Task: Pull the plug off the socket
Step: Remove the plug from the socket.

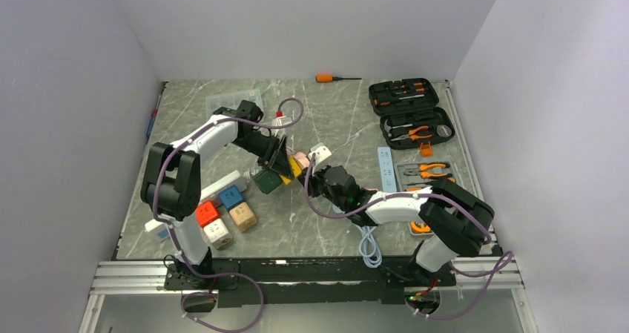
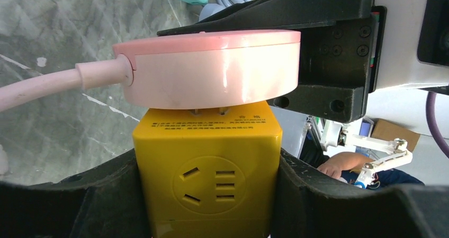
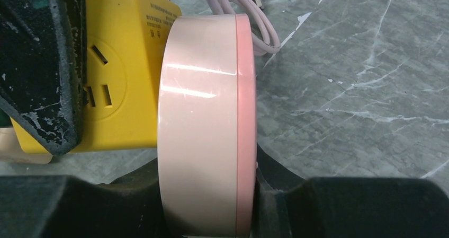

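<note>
My left fingers [image 2: 339, 201] are closed on the yellow socket cube [image 2: 206, 169], one on each side face, and the outlet face between them looks straight at my left wrist camera. The pink plug [image 2: 212, 71], a flat round disc, sits on the cube's top face. A thin gap shows between the two, with metal pins [image 2: 197, 111] bridging it. My right fingers [image 3: 349, 206] are clamped on that disc, pressing its two flat faces, so the disc stands edge-on in my right wrist view with the cube touching its left side. The plug's pink cable [image 2: 37, 92] leaves the rim and runs off over the grey marble bench [image 1: 326, 229], and a loop of it lies on the stone just behind the plug.

From above, both arms meet near the middle of the bench, the cube and plug between them. A dark green cube [image 1: 265, 181] lies just beside my left wrist. Blue [image 1: 231, 196], orange [image 1: 207, 213] and beige [image 1: 242, 216] cubes cluster near my left arm's base. To the right, well apart, are a white power strip [image 1: 386, 168] and two open tool cases [image 1: 404, 96]. An orange screwdriver [image 1: 326, 78] lies at the far edge. The only things touching the plug are the cube and my own fingers.
</note>
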{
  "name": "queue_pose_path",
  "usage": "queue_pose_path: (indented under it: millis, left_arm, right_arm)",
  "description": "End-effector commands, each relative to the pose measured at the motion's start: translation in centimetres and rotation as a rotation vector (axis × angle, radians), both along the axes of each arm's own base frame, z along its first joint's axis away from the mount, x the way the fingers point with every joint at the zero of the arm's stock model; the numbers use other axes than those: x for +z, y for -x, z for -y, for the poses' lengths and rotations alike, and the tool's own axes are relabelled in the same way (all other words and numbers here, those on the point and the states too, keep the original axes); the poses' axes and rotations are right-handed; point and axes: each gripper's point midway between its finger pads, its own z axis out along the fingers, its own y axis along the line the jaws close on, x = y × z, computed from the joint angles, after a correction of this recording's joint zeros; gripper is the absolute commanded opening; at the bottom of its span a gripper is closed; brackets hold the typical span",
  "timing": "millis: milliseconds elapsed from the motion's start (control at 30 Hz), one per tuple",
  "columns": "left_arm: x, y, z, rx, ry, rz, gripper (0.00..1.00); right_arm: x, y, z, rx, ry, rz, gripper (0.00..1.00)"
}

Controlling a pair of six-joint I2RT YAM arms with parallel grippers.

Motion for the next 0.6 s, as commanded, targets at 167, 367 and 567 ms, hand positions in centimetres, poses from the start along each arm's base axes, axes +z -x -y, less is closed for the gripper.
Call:
queue_pose_path:
  millis: [167, 367, 567]
  left_arm:
    - [1.1, 0.6, 0.3, -0.041, 0.017, 0.017, 0.00]
    - [0.7, 0.9, 0.1, -0.048, 0.009, 0.008, 0.00]
    - [0.7, 1.2, 0.1, -0.058, 0.017, 0.002, 0.00]
  right_arm:
    - [3.7, -7.3, 2.0, -0.233, -0.161, 0.003, 0.00]
    - [3.3, -9.5, 4.6, -0.363, -0.122, 0.035, 0.00]
    - [2.7, -10.4, 6.1, -0.428, -0.050, 0.077, 0.00]
